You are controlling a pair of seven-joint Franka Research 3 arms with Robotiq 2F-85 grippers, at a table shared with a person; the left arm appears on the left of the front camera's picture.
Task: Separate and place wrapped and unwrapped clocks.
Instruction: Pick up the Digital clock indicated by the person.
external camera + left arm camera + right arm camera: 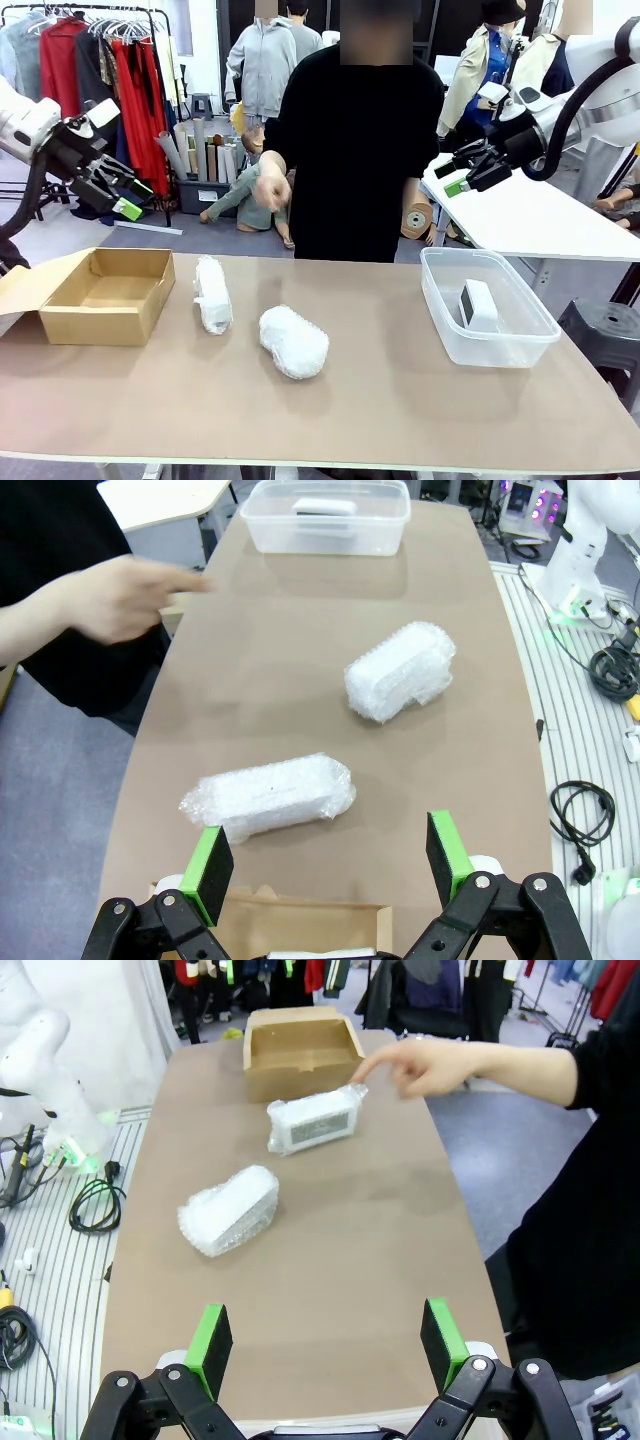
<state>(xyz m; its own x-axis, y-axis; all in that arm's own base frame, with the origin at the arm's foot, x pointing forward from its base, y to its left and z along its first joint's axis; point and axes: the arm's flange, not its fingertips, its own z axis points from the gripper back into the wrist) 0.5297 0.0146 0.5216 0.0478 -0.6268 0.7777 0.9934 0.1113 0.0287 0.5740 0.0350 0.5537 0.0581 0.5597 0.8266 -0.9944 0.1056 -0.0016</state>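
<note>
Hovering high over the left end of the brown table (pixel 400 410) in the front view, the left gripper (pixel 135 197) was released and empty. The right gripper (pixel 450 176) hung over the right end, also released and empty. The slim white bubble-wrap roll (pixel 212 293) lay just right of the open brown cardboard box (pixel 100 300), its long axis running from the robot's side toward the person. The fat oval white bubble-wrap bundle (pixel 294 341) lay near the roll, closer to the middle and skewed. The small bare white rounded-rectangular clock (pixel 478 303) sat inside the clear plastic tub (pixel 500 350) at the right end. The person's hand (pixel 270 188) was raised above the far edge, touching nothing.

In the left wrist view, the roll (pixel 270 797) lay just ahead of the spread fingers, closest of the three things. Its long axis ran across, roughly in line with the two green pads (pixel 212 860). My judgement: the left arm takes it, and the wrist likely needs to turn so the jaws close on the short side. The oval bundle (pixel 400 672) lay farther on, and the tub beyond it.

In the right wrist view, the oval bundle (pixel 230 1210) was the nearer one, well ahead and off to one side of the empty gripper (pixel 325 1345). The roll (pixel 312 1122) lay beyond it by the box, with the person's finger near its end.
</note>
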